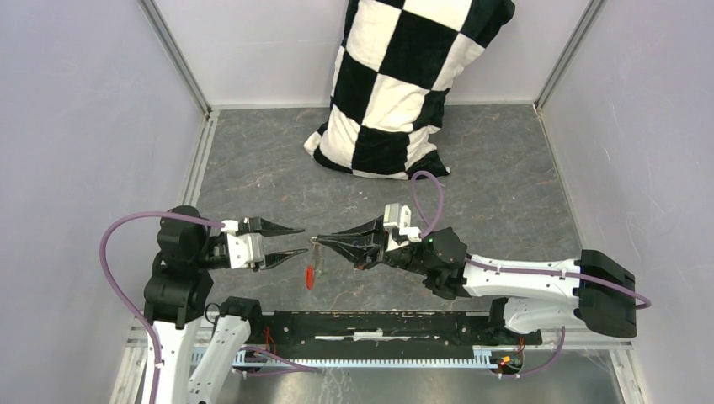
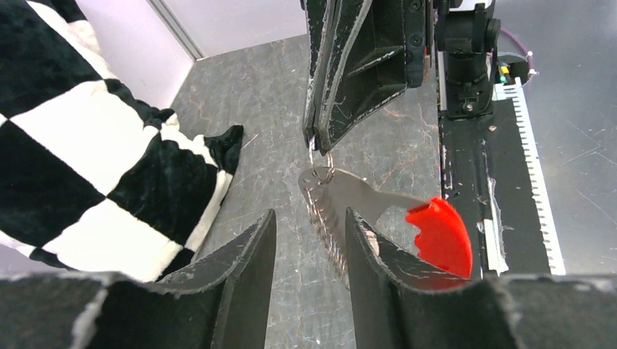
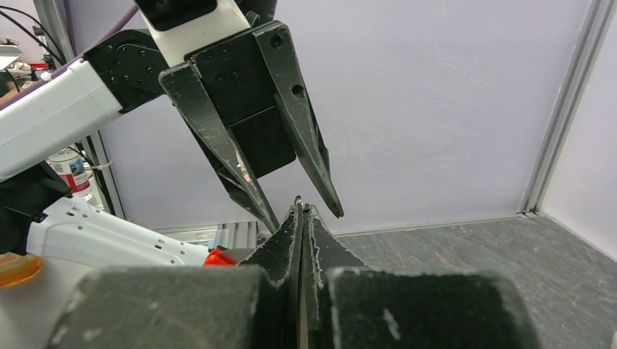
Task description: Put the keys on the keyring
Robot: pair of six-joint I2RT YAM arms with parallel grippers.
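Silver keyring (image 2: 356, 198) hangs pinched in the right hand (image 1: 320, 241). Left hand (image 1: 301, 241), half-open at 9 o'clock, seems empty; grasp the keyring.

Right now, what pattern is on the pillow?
Black-and-white checks on the pillow, clearest from the top camera.

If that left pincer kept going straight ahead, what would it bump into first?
Probably the keyring dangling from the shut right pincer, just ahead of the open left pincer; depth is uncertain.
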